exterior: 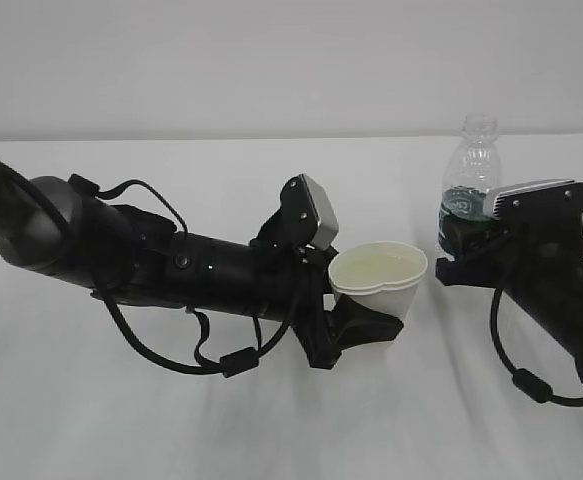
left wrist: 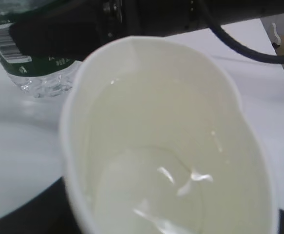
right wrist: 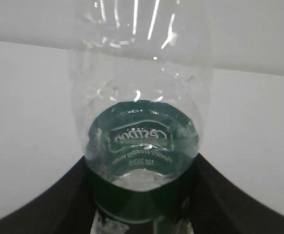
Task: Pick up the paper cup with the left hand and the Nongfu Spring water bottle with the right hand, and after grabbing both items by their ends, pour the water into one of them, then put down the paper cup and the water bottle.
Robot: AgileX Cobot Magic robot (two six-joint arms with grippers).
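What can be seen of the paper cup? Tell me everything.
The paper cup is small, white and tapered, with a rolled rim squeezed out of round. Its inside looks pale cream, and the left wrist view shows clear water pooled at the bottom. It stands roughly upright, rim up, held by the left gripper around its lower part. Whether its base touches the table cannot be told. The bottle stands apart to its right.

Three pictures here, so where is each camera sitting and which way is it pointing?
Exterior view: in front of the table, slanting down at both arms; left tool grips the paper cup, right tool the water bottle.
Left wrist view: on the left arm, looking into the cup's mouth at the water; dark tool edge below.
Right wrist view: on the right arm, facing the upright bottle; black tool parts at bottom corners.
Shared: both wrist views show the bottle.
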